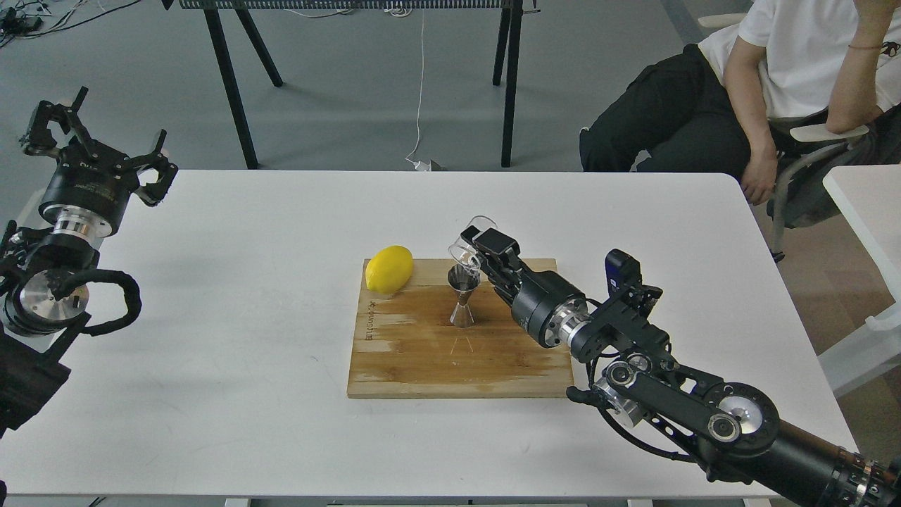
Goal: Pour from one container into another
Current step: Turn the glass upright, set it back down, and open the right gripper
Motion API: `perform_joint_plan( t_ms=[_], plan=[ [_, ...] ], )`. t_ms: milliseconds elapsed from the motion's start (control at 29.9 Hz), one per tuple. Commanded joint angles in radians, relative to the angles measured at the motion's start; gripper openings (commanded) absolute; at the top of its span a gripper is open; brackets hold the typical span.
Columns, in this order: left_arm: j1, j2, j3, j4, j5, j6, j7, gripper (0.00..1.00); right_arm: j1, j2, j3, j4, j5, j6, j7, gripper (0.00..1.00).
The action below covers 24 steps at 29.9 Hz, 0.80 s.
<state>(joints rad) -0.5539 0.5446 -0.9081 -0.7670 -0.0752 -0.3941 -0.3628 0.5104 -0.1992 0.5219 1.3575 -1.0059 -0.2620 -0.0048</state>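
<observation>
Head view: pour step underway, judging by pose. Right gripper (477, 248) pinching the glass cup (470, 243), fingers clamped on its side; cup tipped hard over, lip pointing down-left, sitting just above the jigger (462, 298) mouth, nearly touching the rim. Jigger upright on the wooden board (422, 359), roughly mid-board, w/ lemon (388, 269) near it at the board's back-left corner, not touching. Board lying approx centre of the white table (246, 352).

Liquid: can't tell. No stream visible between lip and jigger, fill level inside either vessel too small to read. So unclear whether contents already gone across or about to go.

Done, as far as visible: cup grasped, lifted, carried over jigger, tilted. Left, prob: finish/confirm the pour, bring cup back upright, set it down, release.

Left gripper (105, 151) far off at table's left edge, raised, fingers spread, holding nothing; no part in this step.

Risk worth noting: narrow-waisted jigger looks tippy, cup lip v. close to rim, so a nudge could knock it.
</observation>
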Motion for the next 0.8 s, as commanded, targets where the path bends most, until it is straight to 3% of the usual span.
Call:
perform_joint_plan(
  t_ms=[0, 234, 569, 769],
  plan=[
    [0.000, 0.000, 0.000, 0.000, 0.000, 0.000, 0.001, 1.00, 0.014, -0.012, -0.013, -0.008, -0.017, 0.000, 0.000, 0.26],
    [0.002, 0.000, 0.000, 0.000, 0.000, 0.003, -0.007, 1.00, 0.014, -0.037, -0.051, -0.003, -0.034, -0.002, 0.003, 0.26],
    [0.012, 0.003, 0.000, 0.000, -0.001, 0.003, -0.013, 1.00, -0.003, -0.048, -0.049, -0.001, -0.037, -0.029, 0.061, 0.26],
    [0.012, 0.008, 0.000, 0.000, -0.001, 0.004, -0.013, 1.00, -0.018, -0.046, -0.022, 0.003, -0.020, -0.054, 0.066, 0.26]
  ],
)
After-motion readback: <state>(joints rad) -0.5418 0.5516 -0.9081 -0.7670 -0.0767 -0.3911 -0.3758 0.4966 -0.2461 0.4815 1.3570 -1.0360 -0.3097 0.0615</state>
